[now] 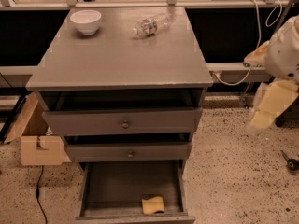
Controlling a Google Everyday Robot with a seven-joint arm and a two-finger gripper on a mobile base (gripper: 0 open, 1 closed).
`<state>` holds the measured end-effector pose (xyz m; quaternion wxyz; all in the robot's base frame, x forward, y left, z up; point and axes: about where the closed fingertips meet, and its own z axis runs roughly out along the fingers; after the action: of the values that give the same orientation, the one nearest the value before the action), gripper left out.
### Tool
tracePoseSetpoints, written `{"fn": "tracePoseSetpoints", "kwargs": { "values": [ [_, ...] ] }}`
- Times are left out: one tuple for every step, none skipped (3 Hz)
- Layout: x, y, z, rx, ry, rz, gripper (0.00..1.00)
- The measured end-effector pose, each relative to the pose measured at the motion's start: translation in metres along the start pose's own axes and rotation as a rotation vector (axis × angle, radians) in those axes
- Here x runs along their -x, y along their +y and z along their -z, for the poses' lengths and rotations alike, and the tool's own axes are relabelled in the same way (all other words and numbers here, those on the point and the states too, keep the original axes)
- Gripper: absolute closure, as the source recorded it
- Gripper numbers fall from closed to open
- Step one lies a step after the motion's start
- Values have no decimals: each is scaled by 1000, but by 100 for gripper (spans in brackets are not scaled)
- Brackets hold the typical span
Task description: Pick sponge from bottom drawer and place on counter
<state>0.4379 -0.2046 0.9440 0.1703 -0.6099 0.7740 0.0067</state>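
The yellow sponge [153, 204] lies slightly curled at the front right of the open bottom drawer [117, 190], the lowest grey tray of the cabinet. The counter [117, 55] is the flat grey cabinet top above it. My arm shows as a blurred white and pale yellow shape at the right edge. My gripper [267, 110] hangs there, higher than the counter top, well right of the cabinet and far above the sponge. It holds nothing that I can see.
A white bowl [85, 21] and a lying plastic bottle [149, 25] sit at the back of the counter. The two knobbed drawers stand slightly open. A tan cardboard box [37, 146] is on the floor at left. Cables hang at right.
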Motion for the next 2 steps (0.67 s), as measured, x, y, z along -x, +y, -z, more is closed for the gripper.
{"fn": "tracePoseSetpoints", "kwargs": {
  "values": [
    [22,39,-91,127,-200,14,0],
    [45,73,-162,200,-317,5,0]
  ]
}}
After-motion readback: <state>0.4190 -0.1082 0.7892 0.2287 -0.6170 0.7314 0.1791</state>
